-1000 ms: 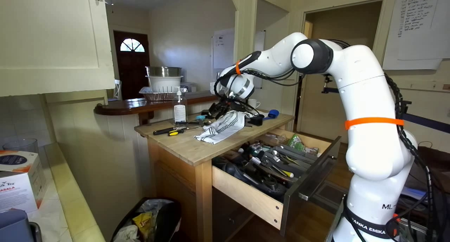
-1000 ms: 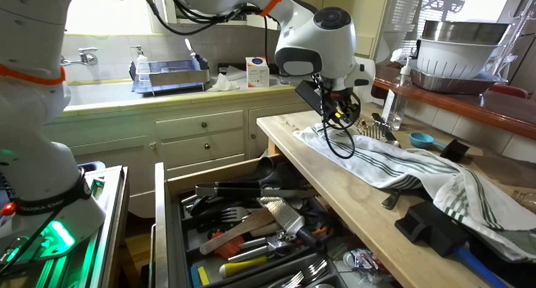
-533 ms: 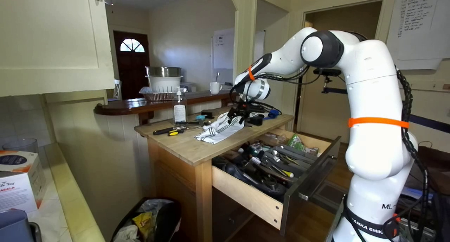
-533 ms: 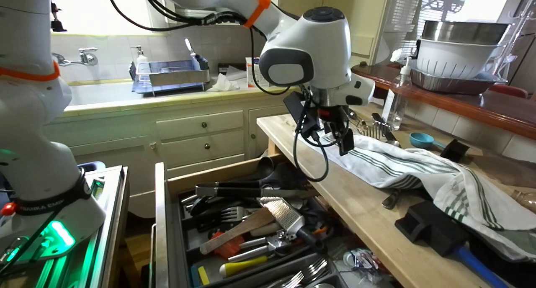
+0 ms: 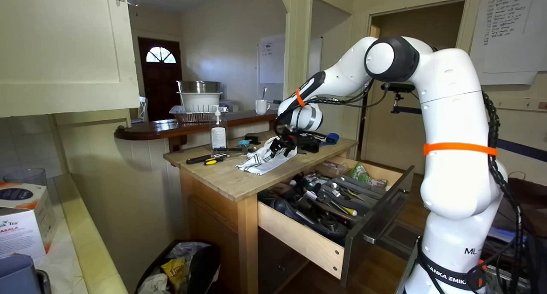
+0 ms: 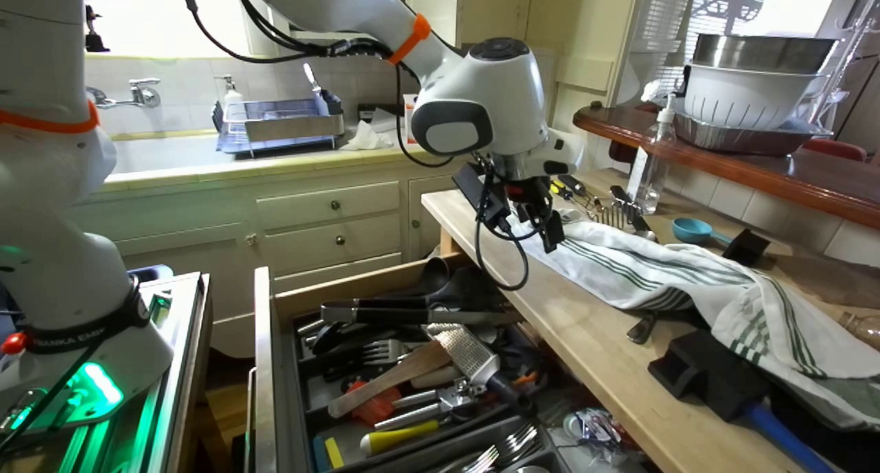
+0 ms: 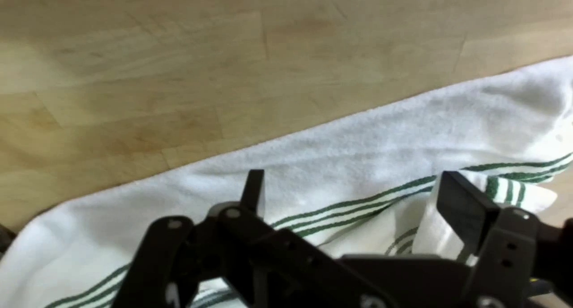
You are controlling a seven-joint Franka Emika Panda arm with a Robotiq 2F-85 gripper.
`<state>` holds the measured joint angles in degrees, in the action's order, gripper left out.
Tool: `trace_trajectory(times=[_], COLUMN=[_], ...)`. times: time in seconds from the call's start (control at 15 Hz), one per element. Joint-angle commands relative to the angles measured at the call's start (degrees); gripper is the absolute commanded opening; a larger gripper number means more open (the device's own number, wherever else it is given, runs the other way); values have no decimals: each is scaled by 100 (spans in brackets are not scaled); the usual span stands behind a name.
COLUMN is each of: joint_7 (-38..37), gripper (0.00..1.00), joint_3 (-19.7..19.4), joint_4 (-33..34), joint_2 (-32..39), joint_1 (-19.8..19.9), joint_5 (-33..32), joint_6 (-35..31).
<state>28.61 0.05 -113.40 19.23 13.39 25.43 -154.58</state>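
Angular pincer (image 7: 352, 181) over rumpled, striped cloth (image 7: 322, 173)

Towel (image 7: 340, 160): white, dark green parallel stripes, sweeping from lower left to right edge of wrist view.
Gripper (image 7: 352, 182): black, bottom of same frame.
Tabletop (image 7: 224, 75): tan, blotched browner, upper half there.
Arm (image 5: 446, 180): white, banded orange, right in exterior view.
Scoop (image 6: 691, 230): turquoise, right in exterior view.

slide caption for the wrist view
Open fingers over a green-striped white towel lying on a wooden countertop.
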Motion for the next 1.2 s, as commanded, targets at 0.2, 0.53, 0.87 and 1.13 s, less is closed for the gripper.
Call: trace_trajectory(times=[0.2, 0.53, 0.87, 1.13], joint_7=[227, 389, -77, -539], gripper=[73, 67, 21, 0], joint_3=[181, 475, 222, 4], joint_4=[-54, 107, -78, -344], joint_2=[317, 634, 420, 141], joint_1=[-31, 246, 222, 252], joint_5=[-446, -623, -1072, -1253], joint_6=[-898, -790, -530, -158])
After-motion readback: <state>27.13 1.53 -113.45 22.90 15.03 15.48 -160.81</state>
